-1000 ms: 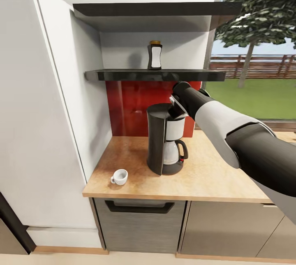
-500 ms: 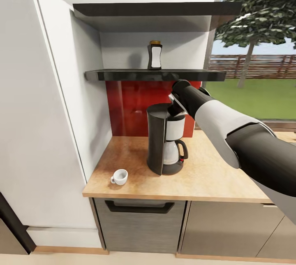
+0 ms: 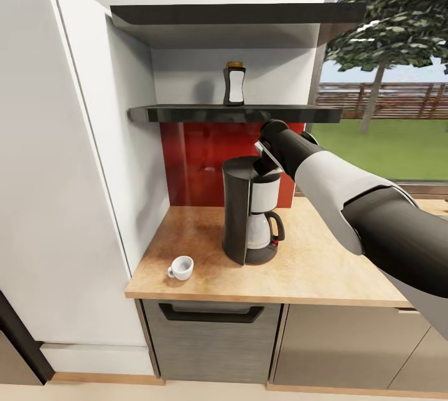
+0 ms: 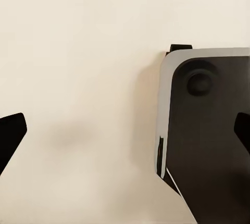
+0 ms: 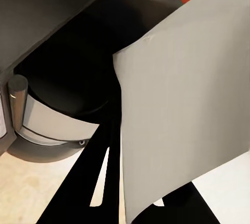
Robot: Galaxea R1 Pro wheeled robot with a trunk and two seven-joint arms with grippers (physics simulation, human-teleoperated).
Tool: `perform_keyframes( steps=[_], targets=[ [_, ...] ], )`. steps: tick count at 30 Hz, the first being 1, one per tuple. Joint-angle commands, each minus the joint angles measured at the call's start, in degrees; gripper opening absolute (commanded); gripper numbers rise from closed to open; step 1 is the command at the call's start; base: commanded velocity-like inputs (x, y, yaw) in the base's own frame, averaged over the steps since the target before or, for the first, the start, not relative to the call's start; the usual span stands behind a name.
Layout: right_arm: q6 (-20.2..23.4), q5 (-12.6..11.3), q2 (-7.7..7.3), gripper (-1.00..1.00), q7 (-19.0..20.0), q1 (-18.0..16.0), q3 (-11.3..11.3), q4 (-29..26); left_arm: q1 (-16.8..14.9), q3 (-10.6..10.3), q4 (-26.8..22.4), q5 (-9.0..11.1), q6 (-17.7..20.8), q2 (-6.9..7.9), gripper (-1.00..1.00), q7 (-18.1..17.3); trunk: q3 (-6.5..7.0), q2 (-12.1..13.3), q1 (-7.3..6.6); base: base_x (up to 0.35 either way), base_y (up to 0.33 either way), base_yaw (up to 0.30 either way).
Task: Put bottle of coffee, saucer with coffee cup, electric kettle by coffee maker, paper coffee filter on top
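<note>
Over that last second almost nothing shifted: my right gripper stayed poised just above the coffee maker, having crept only a touch toward it. In the right wrist view its jaws were closed on the paper coffee filter, a pale grey sheet hanging over the machine's dark round top. I judged that I was at the point of letting the filter go onto the coffee maker, with only a small drop left.

The rest of the task looked undone. The bottle of coffee stood on the kitchen shelf directly above the coffee maker. The coffee cup sat on the worktop in front of the coffee maker and to its left, near the edge, with no saucer under it.

My left gripper looked down at a pale floor beside part of the robot's base; its jaws were spread wide and held nothing.

As for writing, the bottle's white label was too small for me to read, and I could make out no brand on the coffee maker.
</note>
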Motion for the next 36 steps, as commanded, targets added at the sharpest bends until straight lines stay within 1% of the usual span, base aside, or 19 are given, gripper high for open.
perform_keyframes(
  steps=[1,32,36],
  targets=[
    [0.16,0.50,0.00,-1.00,0.44,-0.02,0.12,-0.03,-0.02,0.29,0.06,-0.17,-0.21,0.00,1.00,0.08,-0.03,-0.05,0.02,0.000,0.000,0.000],
    [0.08,0.16,0.00,-1.00,0.77,-0.02,-0.27,-0.10,-0.02,0.02,0.07,-0.11,-0.21,0.00,1.00,0.00,-0.03,-0.05,0.02,0.000,0.000,0.000],
    [0.08,0.15,0.00,-1.00,0.82,-0.02,-1.17,-0.10,-0.02,0.02,0.07,-0.14,-0.21,0.00,1.00,0.00,-0.03,-0.05,0.02,0.000,0.000,0.000]
  ],
)
